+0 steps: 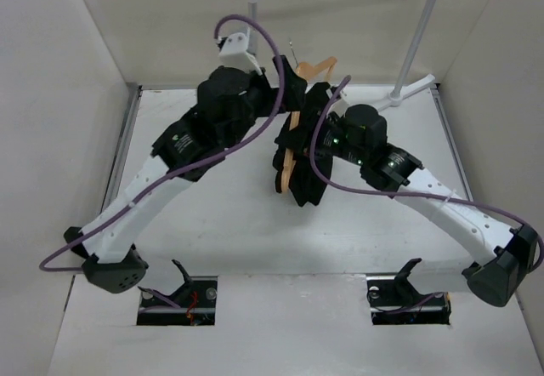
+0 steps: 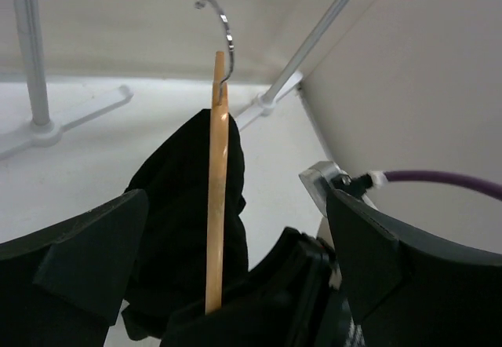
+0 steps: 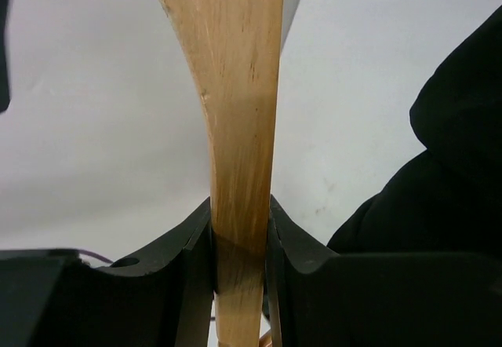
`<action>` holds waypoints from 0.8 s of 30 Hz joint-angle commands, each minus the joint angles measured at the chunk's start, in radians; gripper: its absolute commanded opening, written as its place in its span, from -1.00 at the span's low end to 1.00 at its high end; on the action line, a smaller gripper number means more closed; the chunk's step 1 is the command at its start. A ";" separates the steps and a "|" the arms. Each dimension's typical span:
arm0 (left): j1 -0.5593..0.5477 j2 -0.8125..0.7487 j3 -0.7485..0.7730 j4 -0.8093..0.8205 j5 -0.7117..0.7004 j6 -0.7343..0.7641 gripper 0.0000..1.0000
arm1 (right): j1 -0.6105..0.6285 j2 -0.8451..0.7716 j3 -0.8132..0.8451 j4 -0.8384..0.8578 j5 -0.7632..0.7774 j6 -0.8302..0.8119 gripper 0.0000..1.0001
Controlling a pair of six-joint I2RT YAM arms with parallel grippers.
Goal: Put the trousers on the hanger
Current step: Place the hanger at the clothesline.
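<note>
Hanger [image 3: 239,127]: light wood with a metal hook [image 2: 220,33], held edge-on over the middle of the tabletop [image 1: 212,223], between the two arms.
Trousers [image 1: 306,185]: black, bunched and draped over the hanger, hanging down both sides.
Right tool [image 3: 241,237]: closed narrow on the hanger's wooden arm, both fingers touching it.
Left tool [image 2: 235,245]: spread wide, fingers either side of the hanger and trousers, gripping nothing.
Rail stand [image 1: 416,44]: grey, at the far right, apart from the hanger.

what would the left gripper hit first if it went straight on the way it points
Probably the light tan wooden hanger, edge-on ahead of the open left gripper, black cloth trousers draped over it; depth is unclear.
</note>
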 commanded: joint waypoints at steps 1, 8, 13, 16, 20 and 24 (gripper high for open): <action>0.004 -0.133 0.020 0.104 -0.018 0.003 1.00 | -0.043 -0.006 0.123 0.180 -0.043 -0.021 -0.85; 0.041 -0.415 -0.295 0.260 -0.254 -0.006 1.00 | -0.196 0.090 0.275 0.177 -0.117 -0.009 -0.86; 0.110 -0.494 -0.461 0.122 -0.260 -0.083 1.00 | -0.327 0.195 0.416 0.168 -0.150 0.005 -0.86; 0.163 -0.531 -0.578 0.058 -0.215 -0.153 1.00 | -0.399 0.256 0.476 0.177 -0.172 0.040 -0.86; 0.257 -0.574 -0.747 0.033 -0.086 -0.235 1.00 | -0.472 0.360 0.571 0.173 -0.196 0.076 -0.86; 0.340 -0.616 -0.848 0.006 -0.007 -0.296 1.00 | -0.520 0.439 0.652 0.167 -0.206 0.084 -0.86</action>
